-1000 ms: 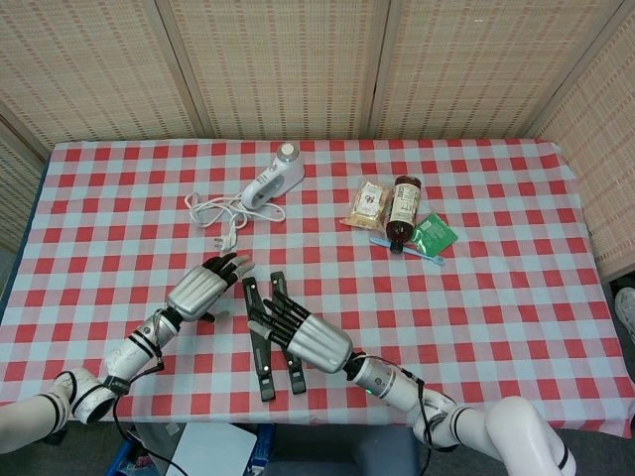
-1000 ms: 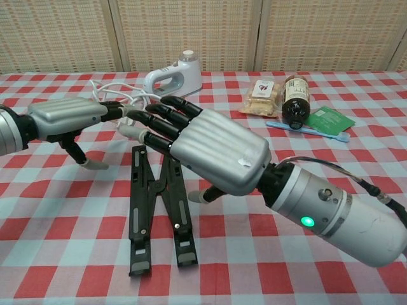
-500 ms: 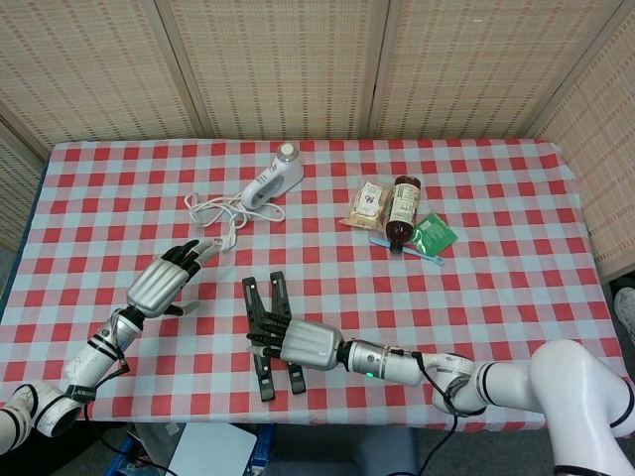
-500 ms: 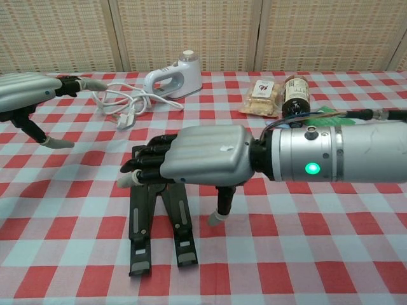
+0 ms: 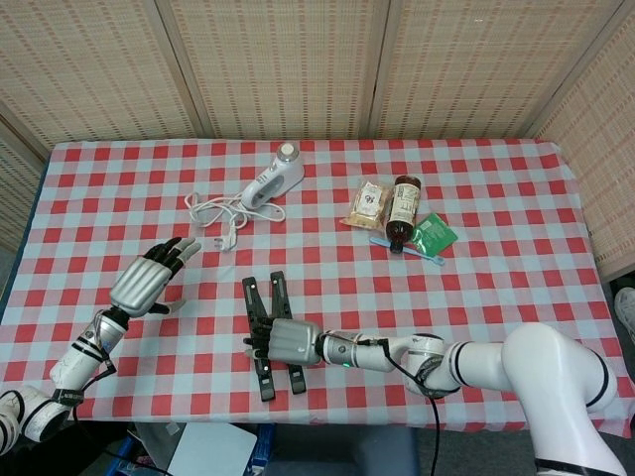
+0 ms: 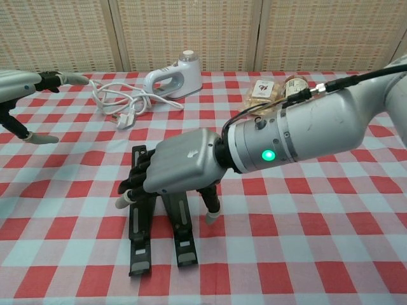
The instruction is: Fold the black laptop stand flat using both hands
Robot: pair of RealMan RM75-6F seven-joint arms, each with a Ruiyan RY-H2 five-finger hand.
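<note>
Chest view: right hand [image 6: 181,169] over laptop stand [image 6: 141,238]; touching unclear.

Staged test room, checkered tablecloth [image 5: 516,288], woven screens [image 5: 278,64], household clutter

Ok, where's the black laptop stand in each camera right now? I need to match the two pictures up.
Head view: the black laptop stand lies low and left of centre, near the table's front edge, under the right hand.
Chest view: the stand is lower left, its two legs reaching toward the camera from under the same hand.
Shared landmark: the white appliance with its cord, beyond the stand.
</note>
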